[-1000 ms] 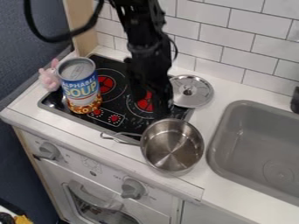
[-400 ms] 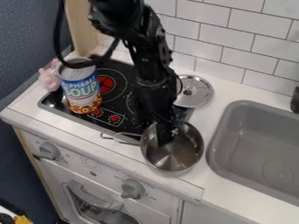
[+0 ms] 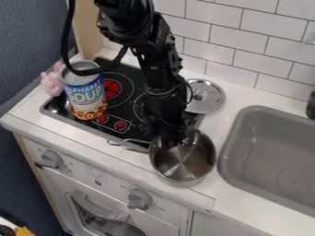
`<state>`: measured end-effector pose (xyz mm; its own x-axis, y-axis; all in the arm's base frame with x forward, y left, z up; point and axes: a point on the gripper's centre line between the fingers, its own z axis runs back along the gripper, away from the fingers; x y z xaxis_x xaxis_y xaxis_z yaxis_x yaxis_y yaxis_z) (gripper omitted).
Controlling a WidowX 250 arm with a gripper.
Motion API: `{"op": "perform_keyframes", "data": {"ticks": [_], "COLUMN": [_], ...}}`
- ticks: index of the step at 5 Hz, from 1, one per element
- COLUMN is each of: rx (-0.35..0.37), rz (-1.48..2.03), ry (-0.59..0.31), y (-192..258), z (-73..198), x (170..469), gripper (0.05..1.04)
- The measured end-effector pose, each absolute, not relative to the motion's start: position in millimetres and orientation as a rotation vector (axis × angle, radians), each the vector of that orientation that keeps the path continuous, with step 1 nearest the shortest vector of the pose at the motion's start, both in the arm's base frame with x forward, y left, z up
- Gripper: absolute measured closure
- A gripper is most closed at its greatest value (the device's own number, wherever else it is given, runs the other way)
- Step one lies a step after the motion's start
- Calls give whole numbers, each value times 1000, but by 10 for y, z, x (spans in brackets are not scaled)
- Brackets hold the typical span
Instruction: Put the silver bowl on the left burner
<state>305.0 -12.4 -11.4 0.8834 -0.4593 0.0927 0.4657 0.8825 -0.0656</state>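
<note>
Silver round metal bowl (image 3: pixel 186 161), beside the black stovetop (image 3: pixel 119 110), has my jaws at its rim, clamped or apart I can't tell.

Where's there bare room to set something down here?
The sink basin looks bare, as does the counter between its back edge and the lid. A narrow bare strip fronts the stovetop. It's crowded at the silver bowl, with the gripper at its rim, and around the soup can and pink toy.
</note>
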Motion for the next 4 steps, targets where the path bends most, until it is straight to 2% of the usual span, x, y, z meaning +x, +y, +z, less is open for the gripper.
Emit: {"op": "perform_keyframes", "data": {"ticks": [1,2,3,4], "rx": [-88,-92,-103,-110], "rz": [-475,-471,-472,-434], "ry": [-75,-68,-71,-126], "y": [-126,-129,-129,-22], "z": [-109,-104,-10,211], "x": [3050,3044,3043,3085], "gripper": [940,1010,1013,1013]}}
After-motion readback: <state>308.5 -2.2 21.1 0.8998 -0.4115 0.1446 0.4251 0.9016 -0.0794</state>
